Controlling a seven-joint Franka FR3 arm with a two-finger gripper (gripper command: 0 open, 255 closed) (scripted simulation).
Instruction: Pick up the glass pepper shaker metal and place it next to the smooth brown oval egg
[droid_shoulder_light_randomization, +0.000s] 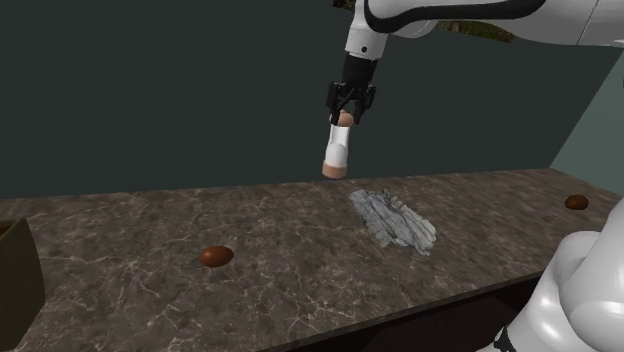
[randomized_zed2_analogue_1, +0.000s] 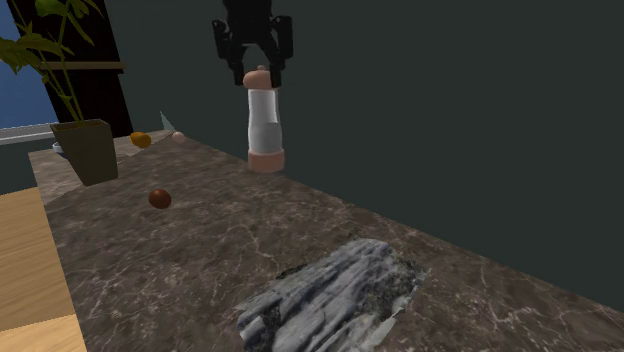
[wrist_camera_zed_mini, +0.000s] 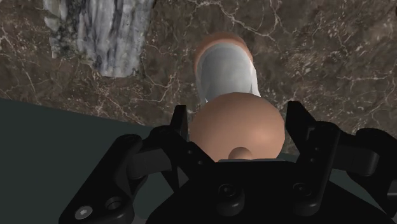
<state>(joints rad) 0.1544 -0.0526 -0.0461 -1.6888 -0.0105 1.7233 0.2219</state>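
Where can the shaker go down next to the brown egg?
Bare counter lies all around the brown egg. The widest patch runs between it and the grey rocky slab. It is crowded beyond the egg, by the plant pot and the small orange thing. The gripper holds the pepper shaker in the air.

A grey rocky slab (droid_shoulder_light_randomization: 393, 219) and a potted plant (randomized_zed2_analogue_1: 84, 149) sit on the marbled counter (droid_shoulder_light_randomization: 150, 230).
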